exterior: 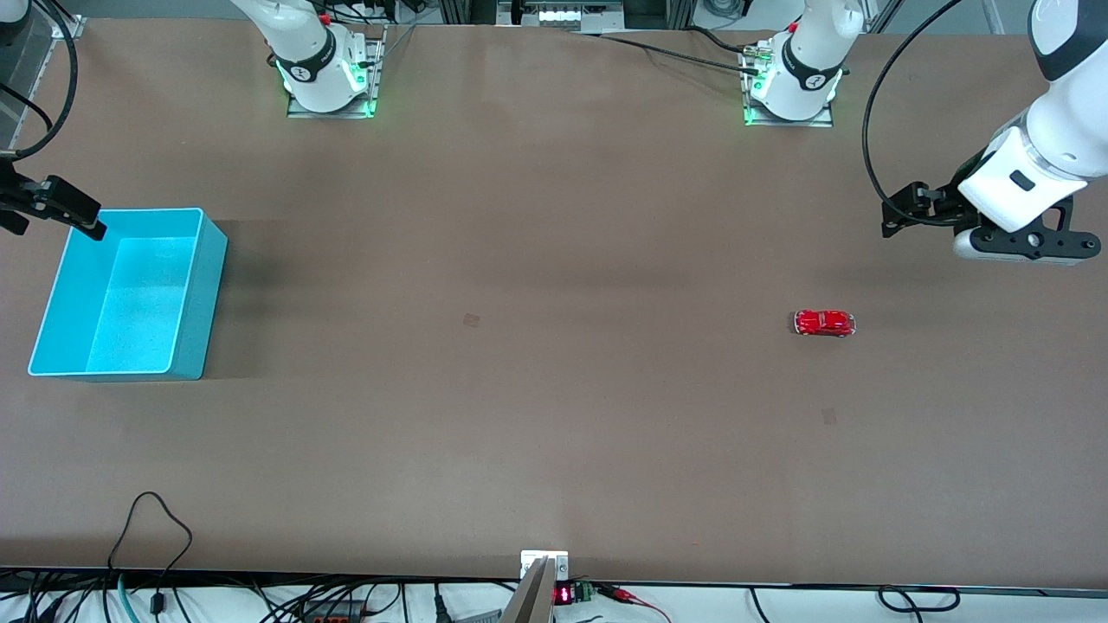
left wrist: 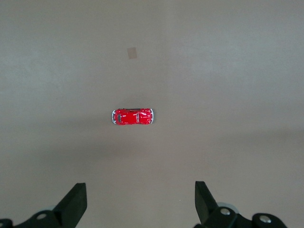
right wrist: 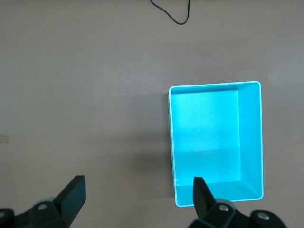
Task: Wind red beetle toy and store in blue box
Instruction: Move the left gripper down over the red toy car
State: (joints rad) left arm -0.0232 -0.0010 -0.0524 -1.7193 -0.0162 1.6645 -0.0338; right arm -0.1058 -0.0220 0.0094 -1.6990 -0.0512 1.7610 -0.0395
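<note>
The red beetle toy [exterior: 824, 323] stands on its wheels on the brown table, toward the left arm's end. My left gripper [exterior: 909, 212] hangs in the air over bare table beside it. In the left wrist view the toy [left wrist: 132, 117] lies apart from the open gripper [left wrist: 141, 190], nothing between its fingers [left wrist: 76, 202]. The blue box [exterior: 204, 294], with nothing in it, sits at the right arm's end. My right gripper [exterior: 82, 216] hovers open over the box's corner. In the right wrist view one fingertip [right wrist: 202, 192] overlaps the box wall [right wrist: 250, 137].
Both arm bases [exterior: 327, 78] [exterior: 792, 86] stand along the table edge farthest from the front camera. Two small tape marks [exterior: 472, 319] [exterior: 829, 416] lie on the table. A thin black cable loop [exterior: 151, 519] rests near the front edge.
</note>
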